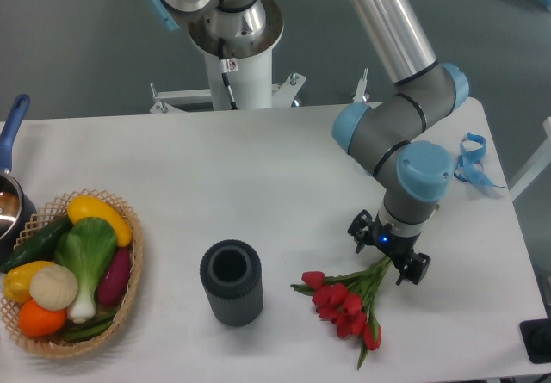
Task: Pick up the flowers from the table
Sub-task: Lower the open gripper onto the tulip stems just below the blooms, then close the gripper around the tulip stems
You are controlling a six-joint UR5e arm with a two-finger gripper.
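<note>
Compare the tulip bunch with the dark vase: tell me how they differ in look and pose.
The flowers lie flat on the table, stems running up toward the gripper; the vase stands upright with its open mouth up. The flowers are red and green, thin and spread out; the vase is a dark, ribbed, solid cylinder. The gripper's open jaws sit over the flower stems, while the vase stands apart, untouched. Both rest near the table's front edge.
</note>
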